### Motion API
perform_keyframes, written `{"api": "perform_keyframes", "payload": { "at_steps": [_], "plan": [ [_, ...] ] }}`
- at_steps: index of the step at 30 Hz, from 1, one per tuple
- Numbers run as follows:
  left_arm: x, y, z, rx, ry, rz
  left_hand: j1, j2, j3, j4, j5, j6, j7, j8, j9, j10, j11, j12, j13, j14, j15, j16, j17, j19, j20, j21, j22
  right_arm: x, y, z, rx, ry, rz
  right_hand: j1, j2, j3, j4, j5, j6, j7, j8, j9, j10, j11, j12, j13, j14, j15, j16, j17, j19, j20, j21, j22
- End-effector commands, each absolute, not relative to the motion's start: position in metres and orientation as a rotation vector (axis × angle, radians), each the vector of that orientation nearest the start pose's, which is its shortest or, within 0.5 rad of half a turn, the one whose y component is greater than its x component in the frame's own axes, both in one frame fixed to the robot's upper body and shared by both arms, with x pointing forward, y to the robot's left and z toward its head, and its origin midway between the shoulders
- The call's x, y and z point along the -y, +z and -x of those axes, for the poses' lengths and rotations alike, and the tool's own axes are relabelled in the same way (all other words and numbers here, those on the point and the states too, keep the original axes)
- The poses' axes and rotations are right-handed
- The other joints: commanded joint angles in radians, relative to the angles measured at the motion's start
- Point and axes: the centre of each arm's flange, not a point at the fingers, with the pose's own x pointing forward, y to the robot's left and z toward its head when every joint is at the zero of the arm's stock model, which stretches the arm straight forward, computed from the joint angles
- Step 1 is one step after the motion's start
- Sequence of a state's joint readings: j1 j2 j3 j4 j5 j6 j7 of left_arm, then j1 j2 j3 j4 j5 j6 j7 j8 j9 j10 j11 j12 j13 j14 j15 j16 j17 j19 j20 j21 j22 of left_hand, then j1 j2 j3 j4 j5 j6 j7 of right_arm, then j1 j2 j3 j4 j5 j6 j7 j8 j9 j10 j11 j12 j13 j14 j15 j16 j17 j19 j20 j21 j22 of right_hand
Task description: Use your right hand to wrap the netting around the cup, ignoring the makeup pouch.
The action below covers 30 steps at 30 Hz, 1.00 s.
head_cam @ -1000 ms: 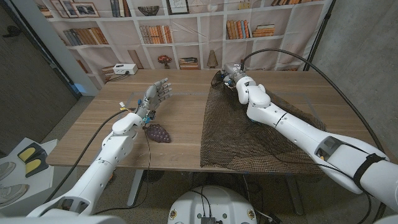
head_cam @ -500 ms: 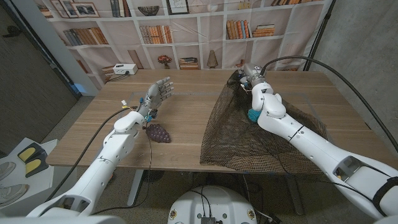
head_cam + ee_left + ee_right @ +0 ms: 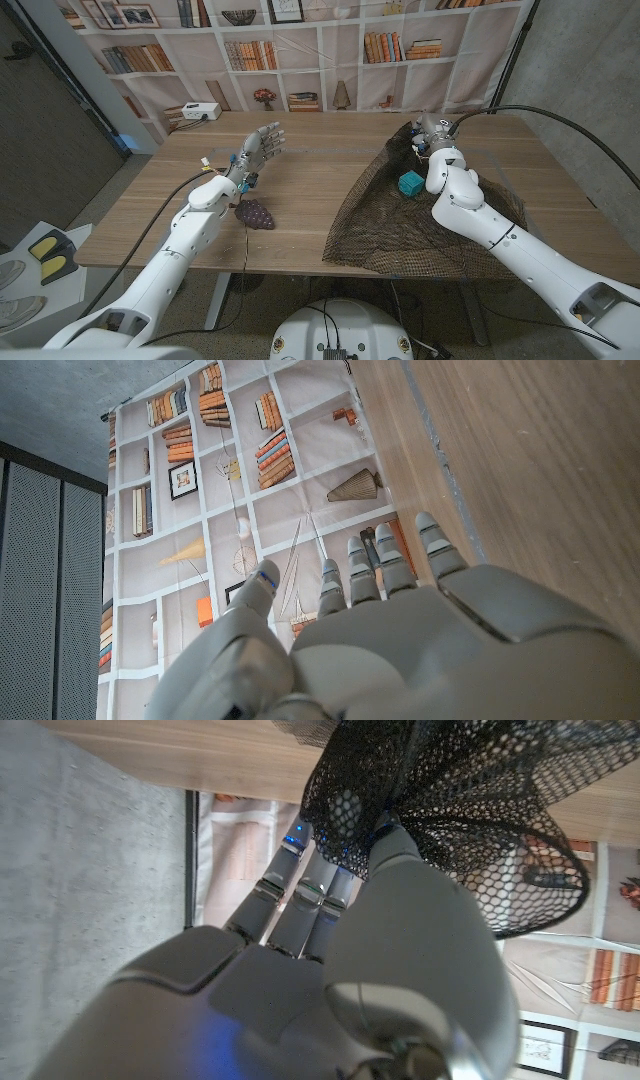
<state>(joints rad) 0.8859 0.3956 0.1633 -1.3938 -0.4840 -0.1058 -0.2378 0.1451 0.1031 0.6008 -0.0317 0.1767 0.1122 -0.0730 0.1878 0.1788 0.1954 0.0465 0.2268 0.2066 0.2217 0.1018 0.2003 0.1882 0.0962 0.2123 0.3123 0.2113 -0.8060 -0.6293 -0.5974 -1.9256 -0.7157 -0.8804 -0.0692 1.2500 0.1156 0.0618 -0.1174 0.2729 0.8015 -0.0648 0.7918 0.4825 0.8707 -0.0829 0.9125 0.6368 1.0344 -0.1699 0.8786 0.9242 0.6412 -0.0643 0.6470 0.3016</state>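
Bookshelves, printed on a backdrop, are lining the wall behind the wooden table, and a white box is sitting at the table's far left corner.

Over on the right half of the table, the dark netting is spreading from the front edge, where it is hanging over a little, up toward the far right corner. The right hand is gripping a bunched end of that netting up off the table near the far edge, so the mesh is rising like a tent from the tabletop to the fingers. From the right wrist camera, the fingers are closing tight around the gathered mesh, which is fanning out beyond them. Under the lifted netting, just beside the right forearm, the teal cup is sitting on the table, on the mesh as far as I can tell, toward the far right of the surface.

On the left half, the left hand is hovering above the table with its fingers spread and reaching toward the far edge, holding nothing; the left wrist camera is showing those fingers apart. The dark, dotted makeup pouch is lying near the front edge, just beside the left forearm, well apart from the netting.
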Motion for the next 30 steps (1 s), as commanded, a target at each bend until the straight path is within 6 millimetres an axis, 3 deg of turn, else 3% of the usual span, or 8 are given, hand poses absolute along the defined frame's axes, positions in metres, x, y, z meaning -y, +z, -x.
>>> {"api": "perform_keyframes", "payload": {
  "at_steps": [1,19,30],
  "plan": [
    [-0.271,-0.007,-0.645,0.559,-0.342,-0.03,-0.004,0.0,0.007,-0.001,-0.002,0.0,0.0,0.002,0.003,0.006,0.0,-0.002,0.002,0.007,0.001,-0.001,0.004,0.011,0.003,-0.005,0.005,0.276,0.015,-0.555,0.218,-0.552,1.201,0.024,0.028,-0.002,0.002,0.002,-0.002,-0.003,0.007,0.058,0.016,-0.013,0.004,0.002,0.01,-0.043,-0.007,0.002,-0.008,0.0,0.011,0.002],
    [-0.261,-0.003,-0.651,0.549,-0.373,-0.036,-0.006,-0.001,0.008,-0.002,-0.002,0.0,0.0,0.002,0.003,0.006,-0.004,-0.003,0.002,0.007,0.001,-0.001,0.004,0.011,0.003,-0.005,0.005,0.299,-0.016,-0.534,0.04,-0.536,1.159,0.031,0.029,-0.007,0.003,-0.001,-0.003,-0.001,0.008,0.041,0.012,-0.011,-0.002,0.002,0.009,-0.039,-0.022,0.001,-0.033,0.002,0.036,-0.005],
    [-0.259,0.002,-0.656,0.543,-0.386,-0.041,-0.007,0.0,0.009,-0.002,-0.002,0.0,0.001,0.001,0.003,0.006,-0.001,-0.003,0.002,0.006,0.002,-0.001,0.004,0.011,0.003,-0.005,0.005,0.288,-0.025,-0.529,-0.103,-0.425,1.194,0.035,0.029,-0.009,0.004,-0.002,-0.003,0.002,0.011,0.03,0.009,-0.01,-0.01,-0.007,-0.011,-0.037,-0.054,-0.019,-0.058,0.012,0.047,-0.014]
  ]
}}
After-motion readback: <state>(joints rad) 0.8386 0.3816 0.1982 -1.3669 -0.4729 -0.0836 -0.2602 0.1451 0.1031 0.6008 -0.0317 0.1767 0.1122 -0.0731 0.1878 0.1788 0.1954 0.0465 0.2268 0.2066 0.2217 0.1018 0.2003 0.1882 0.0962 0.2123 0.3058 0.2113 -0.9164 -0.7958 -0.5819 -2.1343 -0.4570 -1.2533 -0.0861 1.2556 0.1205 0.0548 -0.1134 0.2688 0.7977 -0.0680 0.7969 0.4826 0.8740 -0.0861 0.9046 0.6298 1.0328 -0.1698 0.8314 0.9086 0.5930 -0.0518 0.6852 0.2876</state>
